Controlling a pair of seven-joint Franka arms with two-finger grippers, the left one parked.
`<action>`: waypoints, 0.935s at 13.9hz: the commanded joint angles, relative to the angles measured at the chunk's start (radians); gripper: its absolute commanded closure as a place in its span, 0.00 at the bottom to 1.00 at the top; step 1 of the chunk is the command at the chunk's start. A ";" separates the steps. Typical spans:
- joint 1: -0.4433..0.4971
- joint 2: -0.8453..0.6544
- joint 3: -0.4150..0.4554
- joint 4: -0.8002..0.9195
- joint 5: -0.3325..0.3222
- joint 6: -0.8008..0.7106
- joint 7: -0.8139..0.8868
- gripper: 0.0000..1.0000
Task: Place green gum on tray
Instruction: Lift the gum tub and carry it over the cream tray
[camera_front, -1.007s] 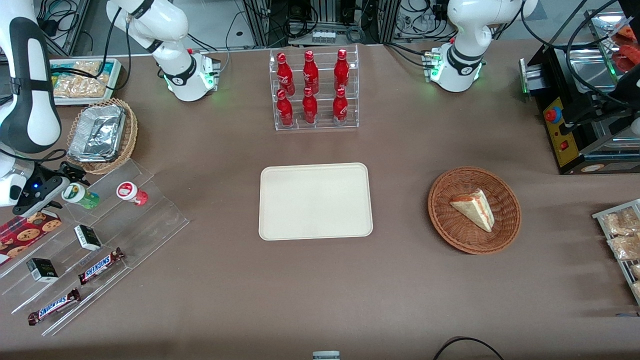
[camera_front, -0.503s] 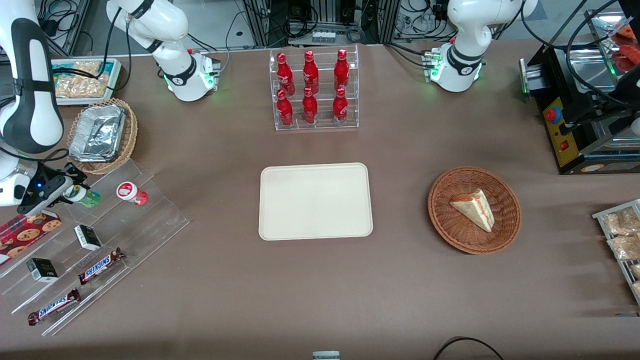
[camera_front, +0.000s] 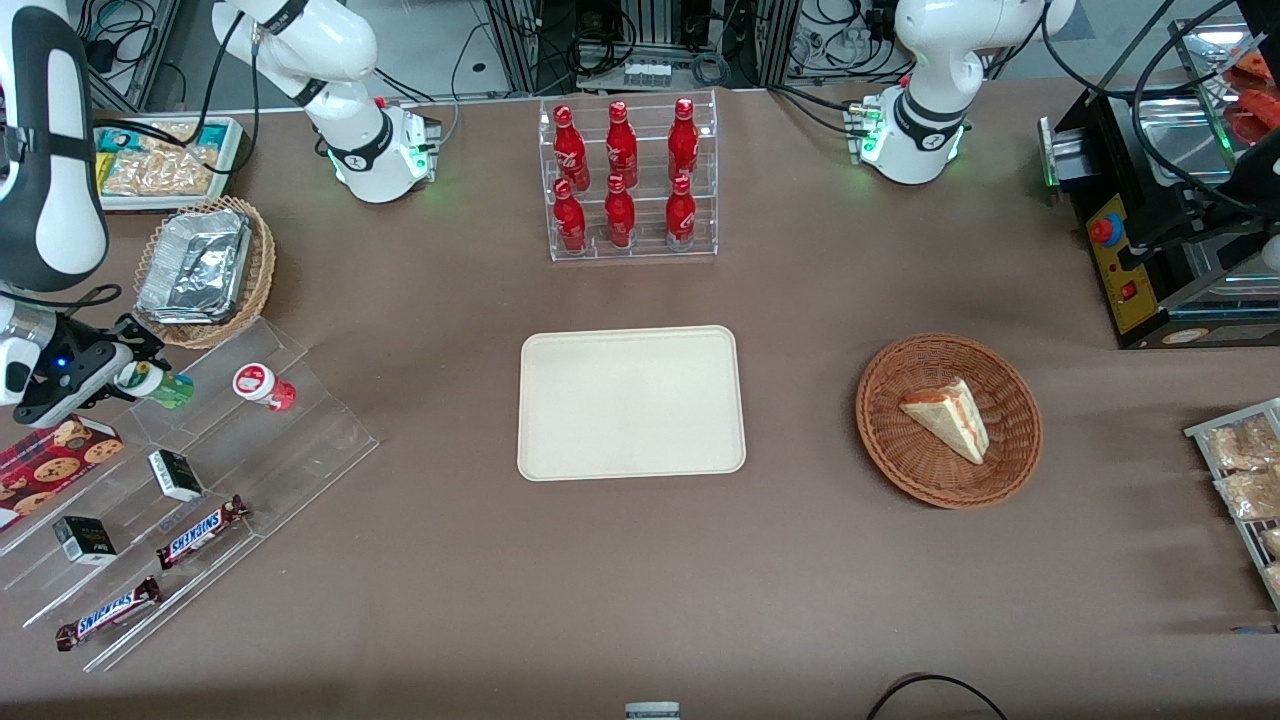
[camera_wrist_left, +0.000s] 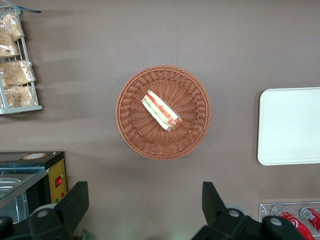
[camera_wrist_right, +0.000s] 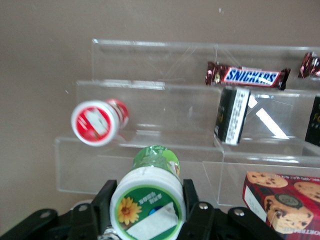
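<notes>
Green gum sits clamped by its white lid end between my gripper fingers, lifted just above the acrylic shelf beside the red bottle, so it should clear the steps toward the tray.

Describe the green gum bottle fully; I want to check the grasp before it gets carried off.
The green gum bottle is a small green cylinder with a white round lid carrying a sunflower mark. It is held by the tool, whose fingers press on either side of the lid, above the clear acrylic display steps, beside the red gum bottle.
</notes>
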 joint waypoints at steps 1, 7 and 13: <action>0.062 0.012 0.000 0.050 -0.011 -0.052 0.104 1.00; 0.261 0.041 0.000 0.050 -0.007 -0.060 0.442 1.00; 0.486 0.091 0.002 0.050 0.007 -0.060 0.849 1.00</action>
